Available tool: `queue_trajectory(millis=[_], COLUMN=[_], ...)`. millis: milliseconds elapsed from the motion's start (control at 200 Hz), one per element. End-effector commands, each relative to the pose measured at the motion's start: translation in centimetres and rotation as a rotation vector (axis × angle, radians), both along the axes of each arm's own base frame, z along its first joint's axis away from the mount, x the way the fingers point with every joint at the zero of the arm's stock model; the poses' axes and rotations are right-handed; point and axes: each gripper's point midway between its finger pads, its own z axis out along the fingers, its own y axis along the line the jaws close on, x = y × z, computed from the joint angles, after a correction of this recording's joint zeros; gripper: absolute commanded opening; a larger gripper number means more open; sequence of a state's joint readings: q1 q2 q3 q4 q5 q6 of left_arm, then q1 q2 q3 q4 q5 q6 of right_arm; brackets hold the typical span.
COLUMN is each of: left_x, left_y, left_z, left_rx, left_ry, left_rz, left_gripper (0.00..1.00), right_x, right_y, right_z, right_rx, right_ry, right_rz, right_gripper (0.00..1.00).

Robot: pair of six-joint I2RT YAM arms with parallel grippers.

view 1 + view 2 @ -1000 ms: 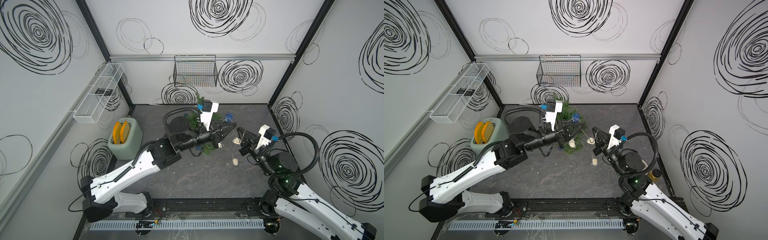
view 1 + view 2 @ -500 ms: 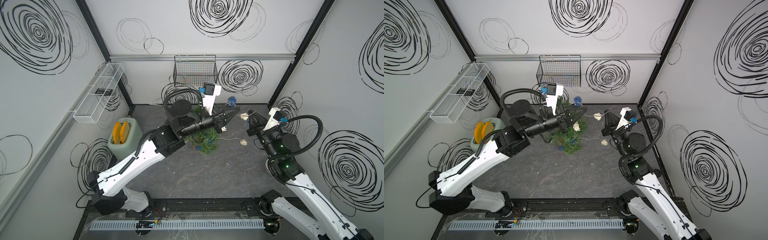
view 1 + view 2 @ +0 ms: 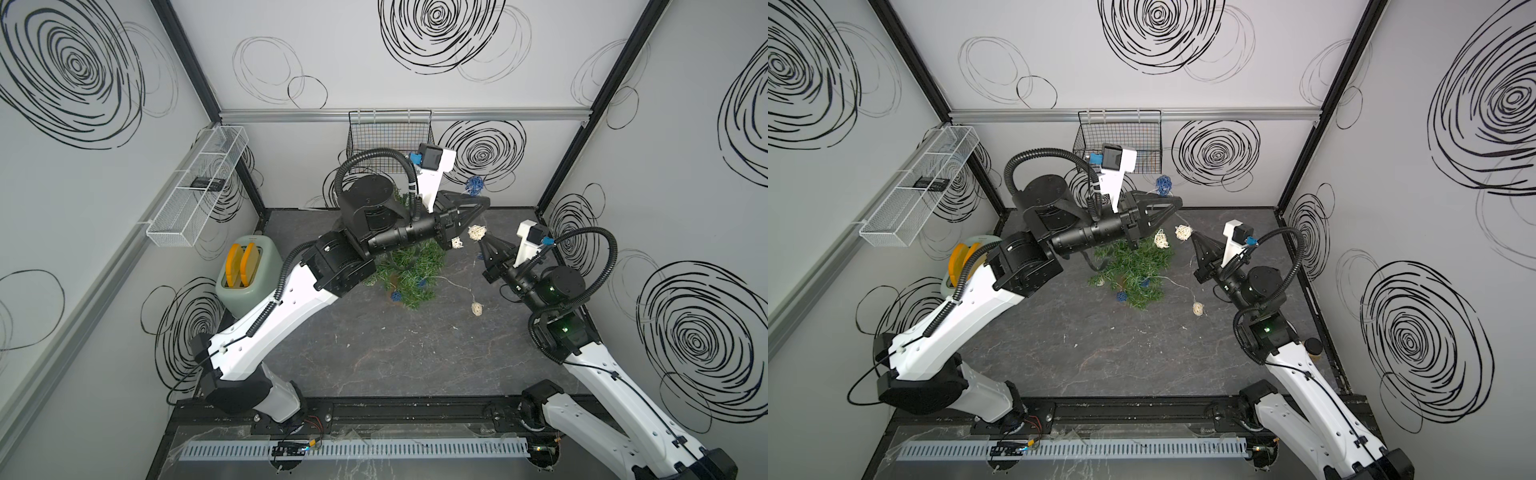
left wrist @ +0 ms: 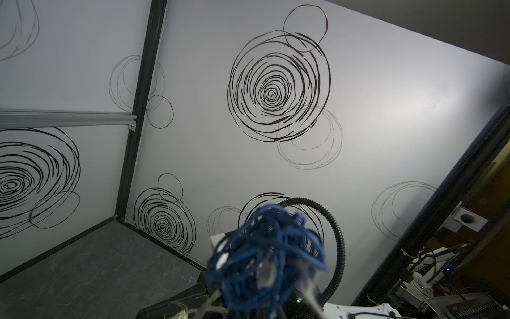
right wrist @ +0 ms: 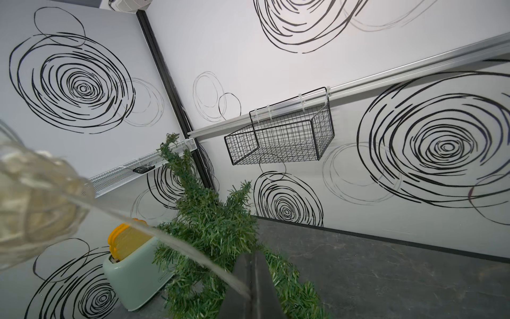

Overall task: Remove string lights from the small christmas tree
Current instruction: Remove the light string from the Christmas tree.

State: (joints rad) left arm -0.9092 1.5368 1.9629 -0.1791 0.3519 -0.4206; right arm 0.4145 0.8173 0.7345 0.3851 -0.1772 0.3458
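The small christmas tree (image 3: 413, 266) (image 3: 1138, 266) stands mid-table, partly under my left arm; the right wrist view shows it (image 5: 209, 229) too. The string lights run from it upward. My left gripper (image 3: 483, 203) (image 3: 1178, 202) is shut on their wire beside a dark blue ball (image 3: 473, 189) (image 4: 265, 259). My right gripper (image 3: 483, 243) (image 5: 252, 279) is shut on the wire next to a cream ball (image 3: 476, 232) (image 5: 36, 207). Another cream ball (image 3: 478, 308) hangs low on the slack wire, and blue balls (image 3: 395, 296) stay among the branches.
A mint toaster (image 3: 245, 274) holding orange slices stands at the left. A black wire basket (image 3: 388, 133) hangs on the back wall close behind my left wrist. A white mesh shelf (image 3: 195, 187) runs along the left wall.
My left arm has risen and both arms have swung toward the back wall, drawing the wire and its balls up and away from the tree. More of the string now hangs free.
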Motion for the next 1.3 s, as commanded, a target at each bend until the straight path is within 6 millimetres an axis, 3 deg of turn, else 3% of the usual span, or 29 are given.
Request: queue_trajectory(millis=[0, 220, 595, 780, 951, 1116, 1291], left_x=[-0.9, -0.3, 2.3, 4.0, 6.1, 8.6, 11.2], left_y=[1.5, 2.3, 2.0, 2.1, 2.3, 2.7, 4.2], left_z=[3.4, 4.8, 5.6, 6.0, 6.0, 6.2, 6.5], left_rx=[-0.062, -0.096, -0.121, -0.137, -0.166, -0.199, -0.234], left_ry=[-0.082, -0.093, -0.077, -0.084, -0.091, -0.096, -0.111], left_rz=[-0.013, -0.010, -0.019, -0.016, -0.017, -0.012, 0.019], left_gripper=[0.00, 0.00, 0.00, 0.00, 0.00, 0.00, 0.00], right_x=[-0.7, 0.3, 5.1, 7.7, 10.8, 14.0, 17.0], right_y=[-1.1, -2.2, -3.6, -5.9, -6.4, -5.9, -3.9], right_z=[6.0, 13.2, 17.5, 18.4, 18.1, 17.9, 18.3], right_rx=[0.029, 0.046, 0.051, 0.067, 0.062, 0.058, 0.034], right_ry=[-0.134, -0.252, -0.313, -0.320, -0.319, -0.328, -0.349], right_rz=[-0.044, -0.085, -0.100, -0.129, -0.104, -0.021, 0.108], right_gripper=[0.00, 0.00, 0.00, 0.00, 0.00, 0.00, 0.00])
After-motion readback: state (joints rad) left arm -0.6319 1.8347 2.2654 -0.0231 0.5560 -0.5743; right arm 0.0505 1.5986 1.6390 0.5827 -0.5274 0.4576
